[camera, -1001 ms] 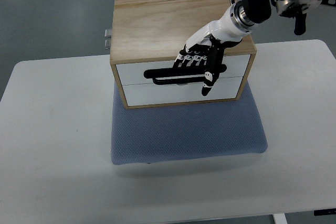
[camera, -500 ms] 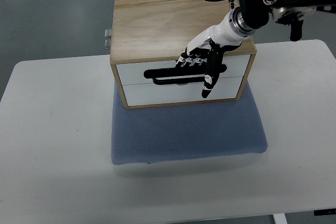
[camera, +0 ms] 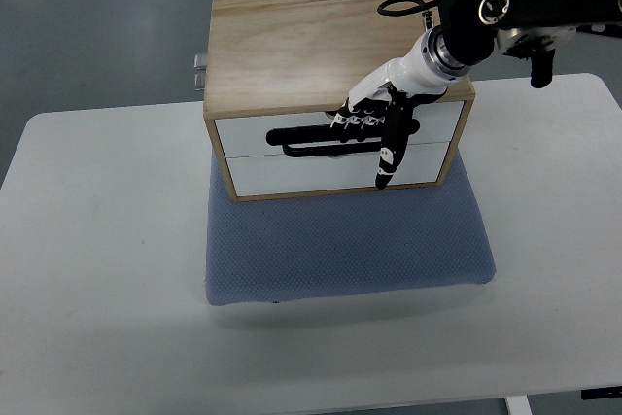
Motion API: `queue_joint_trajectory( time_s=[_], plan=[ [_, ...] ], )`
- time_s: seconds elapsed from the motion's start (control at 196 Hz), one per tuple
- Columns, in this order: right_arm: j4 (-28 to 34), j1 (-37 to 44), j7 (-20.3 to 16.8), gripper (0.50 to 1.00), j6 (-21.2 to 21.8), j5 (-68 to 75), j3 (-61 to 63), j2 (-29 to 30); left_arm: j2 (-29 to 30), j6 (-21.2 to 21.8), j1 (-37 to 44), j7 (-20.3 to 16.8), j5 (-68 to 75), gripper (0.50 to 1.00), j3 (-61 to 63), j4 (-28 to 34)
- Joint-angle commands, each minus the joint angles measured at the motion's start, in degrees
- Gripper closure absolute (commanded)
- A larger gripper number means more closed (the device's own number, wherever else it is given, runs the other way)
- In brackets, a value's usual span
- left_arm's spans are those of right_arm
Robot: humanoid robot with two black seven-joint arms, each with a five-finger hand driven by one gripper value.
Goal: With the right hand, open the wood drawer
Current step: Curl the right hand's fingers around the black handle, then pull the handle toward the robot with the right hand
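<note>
While hooked over the drawer handle, right hand fingers curled, grasping it, thumb down.

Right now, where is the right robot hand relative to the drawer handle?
In the top view, the right robot hand is on the wood drawer box's white front, fingers curled over the right part of the black handle, thumb pointing down across it.

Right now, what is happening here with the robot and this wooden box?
The right hand reaches in from the upper right to the front of the wood drawer box, which stands on a blue pad on the white table. Its fingers are curled at the black handle of the top drawer, the thumb pointing down. The drawer looks closed, flush with the box front. No left hand shows.
</note>
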Motion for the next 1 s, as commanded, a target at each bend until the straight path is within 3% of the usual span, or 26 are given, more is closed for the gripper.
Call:
queue_joint_trajectory(
  time_s=[0.0,0.357,0.715,0.996],
  plan=[
    [0.1,-0.1,0.0,0.556,0.3,0.0,-0.2,0.1,0.0,0.0,0.0,0.0,0.0,0.500,0.0,0.1],
    [0.1,0.2,-0.1,0.556,3.2,-0.1,-0.4,-0.2,0.0,0.0,0.0,0.0,0.0,0.500,0.0,0.1],
    [1.1,1.0,-0.1,0.556,9.0,-0.1,-0.4,-0.8,0.0,0.0,0.0,0.0,0.0,0.500,0.0,0.0],
    [4.1,1.3,-0.1,0.556,9.1,-0.1,-0.2,-1.3,0.0,0.0,0.0,0.0,0.0,0.500,0.0,0.0]
  ],
)
